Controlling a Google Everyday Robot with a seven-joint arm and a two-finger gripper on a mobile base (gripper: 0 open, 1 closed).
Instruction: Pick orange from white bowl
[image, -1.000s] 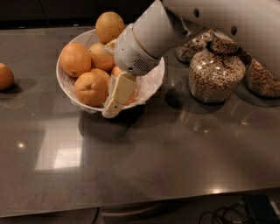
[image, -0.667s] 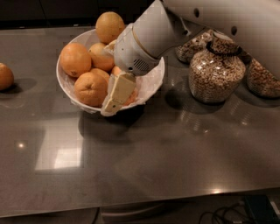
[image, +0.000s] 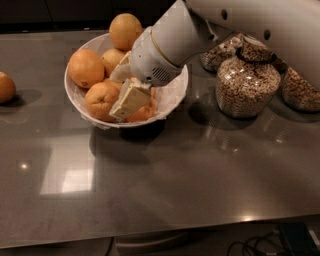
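Observation:
The white bowl (image: 172, 95) stands on the dark counter at the upper left and holds several oranges. One orange (image: 86, 67) lies at its left, one (image: 101, 100) at its front, one (image: 125, 30) on top at the back. My gripper (image: 126, 88) reaches down from the upper right into the middle of the bowl, among the oranges. It covers part of an orange (image: 144, 112) at the front right. Another orange (image: 6, 87) lies alone on the counter at the far left.
Three glass jars of cereal stand right of the bowl: the nearest (image: 247, 82), one behind it (image: 220, 52) and one at the right edge (image: 300, 90). The counter's front edge (image: 160, 235) runs along the bottom, with cables below it.
My gripper has shifted slightly left inside the bowl. The bowl and the loose orange have not moved.

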